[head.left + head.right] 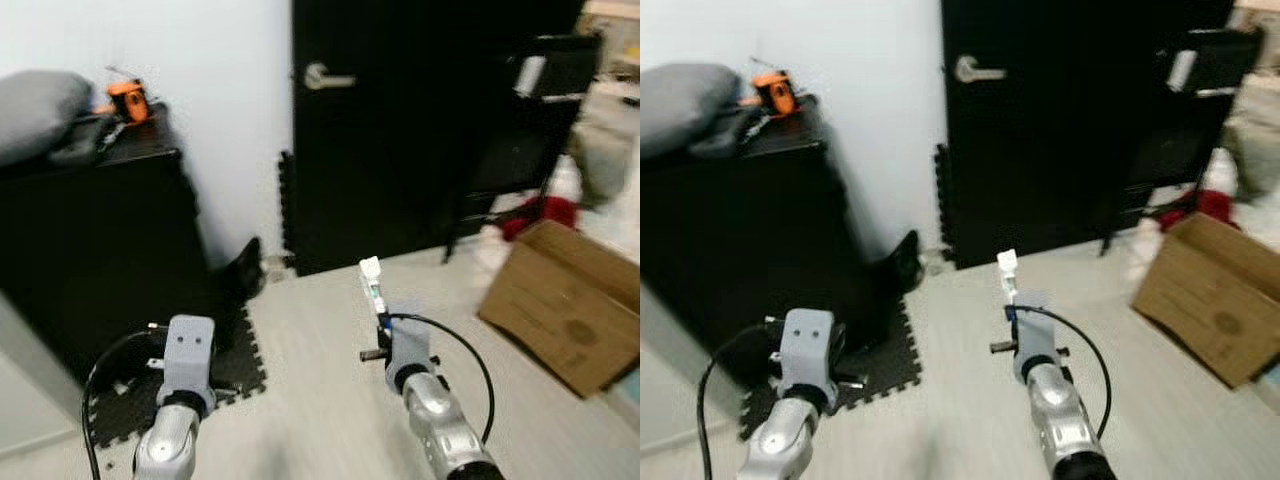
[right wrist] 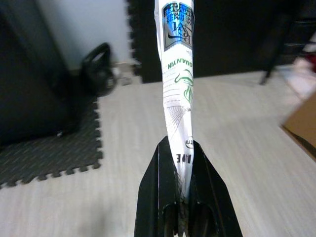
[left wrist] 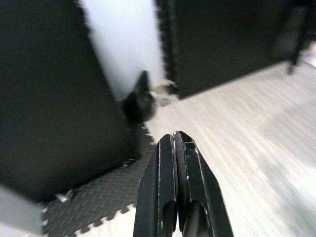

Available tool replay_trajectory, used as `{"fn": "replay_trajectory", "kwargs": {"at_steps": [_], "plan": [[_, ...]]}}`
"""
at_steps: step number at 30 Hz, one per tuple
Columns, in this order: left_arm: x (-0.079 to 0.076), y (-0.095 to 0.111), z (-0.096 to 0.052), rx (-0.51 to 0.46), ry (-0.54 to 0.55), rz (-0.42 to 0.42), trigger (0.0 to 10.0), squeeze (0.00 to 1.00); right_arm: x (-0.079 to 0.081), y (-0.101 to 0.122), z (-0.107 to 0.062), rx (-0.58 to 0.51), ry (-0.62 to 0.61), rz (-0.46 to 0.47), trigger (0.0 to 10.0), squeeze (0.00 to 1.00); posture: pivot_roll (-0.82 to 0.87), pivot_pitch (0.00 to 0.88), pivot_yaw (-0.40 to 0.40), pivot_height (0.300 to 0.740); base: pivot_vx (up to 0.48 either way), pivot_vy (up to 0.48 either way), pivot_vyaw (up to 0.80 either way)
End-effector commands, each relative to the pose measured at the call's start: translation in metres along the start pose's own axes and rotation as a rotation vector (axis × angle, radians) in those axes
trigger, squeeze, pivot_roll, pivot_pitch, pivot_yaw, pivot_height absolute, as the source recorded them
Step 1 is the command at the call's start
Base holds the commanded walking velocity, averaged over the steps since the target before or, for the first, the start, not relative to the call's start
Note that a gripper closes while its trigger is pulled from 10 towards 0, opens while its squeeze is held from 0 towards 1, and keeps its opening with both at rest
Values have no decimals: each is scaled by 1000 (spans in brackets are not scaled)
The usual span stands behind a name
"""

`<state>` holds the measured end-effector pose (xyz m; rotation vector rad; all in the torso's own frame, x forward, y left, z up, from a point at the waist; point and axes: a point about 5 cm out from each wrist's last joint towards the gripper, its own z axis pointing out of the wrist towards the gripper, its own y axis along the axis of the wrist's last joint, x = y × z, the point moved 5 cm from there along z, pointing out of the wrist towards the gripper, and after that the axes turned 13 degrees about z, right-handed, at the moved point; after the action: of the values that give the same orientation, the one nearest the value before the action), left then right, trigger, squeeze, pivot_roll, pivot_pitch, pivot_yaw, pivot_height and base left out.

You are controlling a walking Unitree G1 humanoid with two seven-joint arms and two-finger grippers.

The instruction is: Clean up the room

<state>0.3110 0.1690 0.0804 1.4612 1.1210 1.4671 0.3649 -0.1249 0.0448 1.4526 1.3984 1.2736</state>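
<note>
**A:** Head camera, a bedroom doorway: what does the right arm carry?

**B:** The right hand (image 1: 378, 318) is clamped on a white packet (image 1: 371, 282) with blue and green print, held nearly level above the pale wood floor (image 1: 330, 400), in front of a black door (image 1: 400, 120) with a silver lever handle (image 1: 326, 77).

**A:** And the left side?

**B:** The left hand (image 3: 178, 148) is raised over a black foam mat (image 1: 215, 375) beside a black cabinet (image 1: 90, 250). On the cabinet top sit a grey cushion (image 1: 40, 110) and an orange object (image 1: 128, 100), possibly a tape measure; the frame is too blurred to be sure.

**A:** Anything else on the floor?

**B:** An open cardboard box (image 1: 570, 300) lies to the right, with something red (image 1: 545, 213) behind it near a black chair (image 1: 530, 130). A dark kettlebell (image 1: 243, 268) stands against the white wall (image 1: 220, 120), between cabinet and door.

**A:** The left wrist view?

**B:** Its two black fingers (image 3: 165, 177) are pressed together with nothing between them, pointing toward the kettlebell and the mat's toothed edge.

**A:** And the right wrist view?

**B:** The packet sticks straight out from between the right hand's fingers (image 2: 158, 182), gripped at its near end. Past it lie the kettlebell, the mat and the foot of the door.
</note>
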Motion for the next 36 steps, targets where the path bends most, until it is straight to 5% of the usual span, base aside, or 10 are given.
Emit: {"fn": "replay_trajectory", "kwargs": {"at_steps": [1, 24, 36], "plan": [[0, -11, -1, 53, 0, 2, 10000, 0, 1, -5, -1, 19, -4, 9, 10000, 0, 1, 103, 20, 740, 0, 0, -800], [4, -7, 2, 47, 39, 9, 10000, 0, -4, -4, -1, 18, -14, -3, 10000, 0, -9, 102, 12, 740, 0, 0, -800], [5, -5, 2, 33, 51, 6, 10000, 0, 3, -7, -1, 37, 24, -28, 10000, 0, -11, 107, 7, 740, 0, 0, 0]]}}
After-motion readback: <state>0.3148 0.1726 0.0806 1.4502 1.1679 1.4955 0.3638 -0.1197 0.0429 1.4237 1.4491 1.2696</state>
